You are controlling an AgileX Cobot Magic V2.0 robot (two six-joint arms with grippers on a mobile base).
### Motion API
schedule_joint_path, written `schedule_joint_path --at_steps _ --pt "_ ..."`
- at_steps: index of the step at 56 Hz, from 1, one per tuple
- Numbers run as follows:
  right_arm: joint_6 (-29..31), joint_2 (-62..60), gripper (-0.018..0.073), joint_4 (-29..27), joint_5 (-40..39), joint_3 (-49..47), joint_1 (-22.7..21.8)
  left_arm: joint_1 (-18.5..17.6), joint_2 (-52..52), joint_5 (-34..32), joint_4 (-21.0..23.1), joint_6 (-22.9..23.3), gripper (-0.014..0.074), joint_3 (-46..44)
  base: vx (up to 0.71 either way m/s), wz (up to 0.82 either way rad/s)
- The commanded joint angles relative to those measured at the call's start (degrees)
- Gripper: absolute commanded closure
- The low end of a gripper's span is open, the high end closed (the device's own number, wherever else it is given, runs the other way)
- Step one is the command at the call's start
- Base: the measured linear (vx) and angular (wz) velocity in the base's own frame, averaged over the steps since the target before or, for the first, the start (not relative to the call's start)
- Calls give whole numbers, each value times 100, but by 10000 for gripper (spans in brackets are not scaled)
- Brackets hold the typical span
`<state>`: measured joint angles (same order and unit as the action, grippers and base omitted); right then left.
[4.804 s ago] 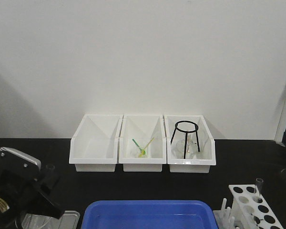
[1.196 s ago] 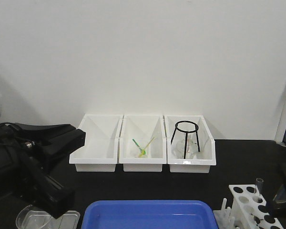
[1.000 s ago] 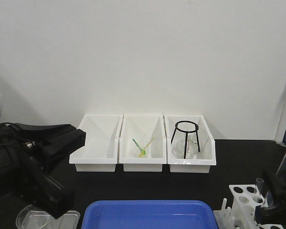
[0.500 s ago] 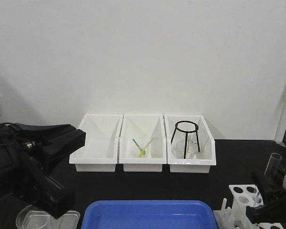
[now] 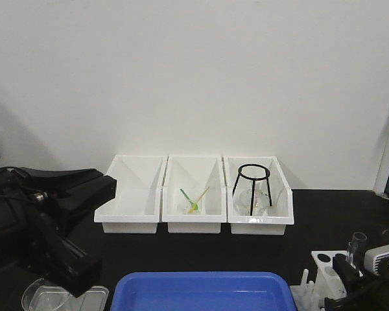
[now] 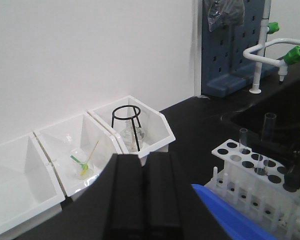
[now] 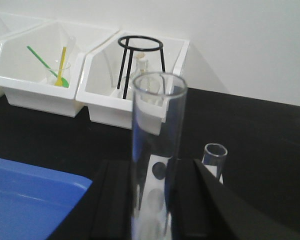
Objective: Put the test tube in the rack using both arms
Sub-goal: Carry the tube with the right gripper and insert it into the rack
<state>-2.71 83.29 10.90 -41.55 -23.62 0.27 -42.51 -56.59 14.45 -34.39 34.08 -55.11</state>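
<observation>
The right gripper [image 7: 151, 172] is clamped on the test tube [image 7: 156, 130], with a black finger on each side of the glass. It holds the tube upright over the rack [image 6: 254, 161], open rim up. The fingers hide the tube's lower end, so I cannot tell whether it has entered a hole. A second tube [image 7: 214, 156] stands in a hole near the rack's back edge, just beside the held one and apart from it. The left gripper [image 6: 142, 165] is far to the left of the rack, its fingers pressed together with nothing between them. A blue tray [image 5: 201, 288] lies just left of the rack. Three white bins [image 5: 194, 226] stand in a row behind the rack and to its left, by the wall. The bin nearest the rack holds a black tripod [image 5: 251, 194]. A beaker [image 5: 35, 295] sits well to the left of the rack, beyond the tray, partly behind the left arm [image 5: 32, 220].
</observation>
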Motion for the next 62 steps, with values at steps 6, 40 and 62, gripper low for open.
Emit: schedule_joint_path --at_steps 6,40,62 --pt "12 261 568 4 -757 -172 -22 -36 93 -405 -26 25 603 -156 0 0" --pt "11 450 443 -1 -718 -172 -22 -36 93 -405 -26 25 603 -156 0 0" --pt "6 171 111 -32 -822 -172 -22 -36 93 -411 -26 25 603 -156 0 0"
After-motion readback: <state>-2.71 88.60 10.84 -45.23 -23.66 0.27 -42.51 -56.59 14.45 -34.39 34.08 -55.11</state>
